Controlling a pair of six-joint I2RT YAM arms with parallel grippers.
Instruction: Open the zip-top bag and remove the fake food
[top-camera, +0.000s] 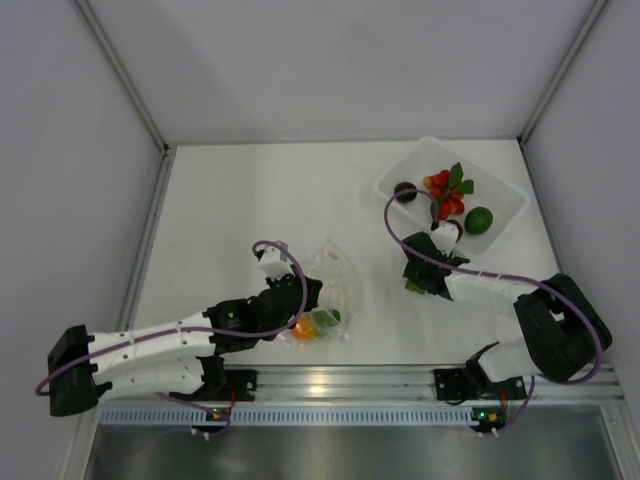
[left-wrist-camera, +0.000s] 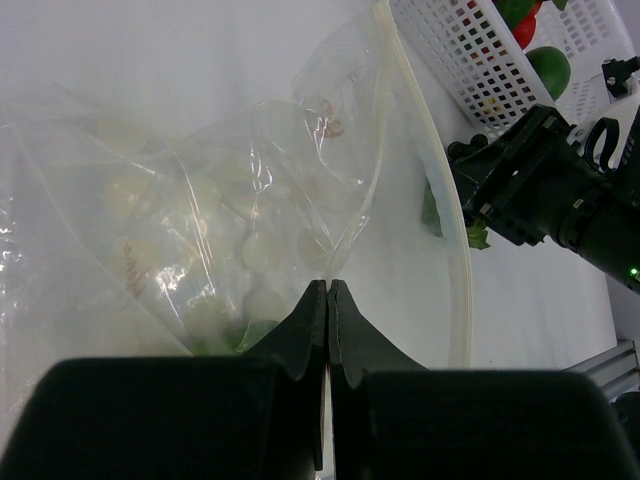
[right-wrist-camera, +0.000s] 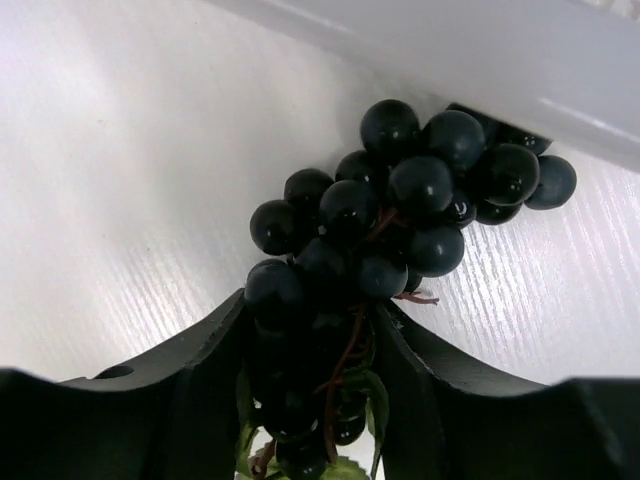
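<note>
The left jaws are pinching tight on the film of the zip-top bag (left-wrist-camera: 200, 200), which is resting on the counter (top-camera: 230, 200) with orange and green fake food (top-camera: 316, 324) inside. A reddish mark (left-wrist-camera: 327, 118) on the film is showing too blurred to read. The right jaws are clasping a dark grape cluster (right-wrist-camera: 400, 210) just beside the white tub (top-camera: 505, 205).

Left arm (top-camera: 150, 350) lies low from the near-left table corner toward centre. Left gripper (left-wrist-camera: 327, 285) jaws pressed together, pinching zip-top bag (left-wrist-camera: 250, 200) film. Right arm (top-camera: 500, 285) elbows out by the right edge, right gripper (right-wrist-camera: 312, 300) jaws against both sides of a grape bunch (right-wrist-camera: 420, 185).
</note>
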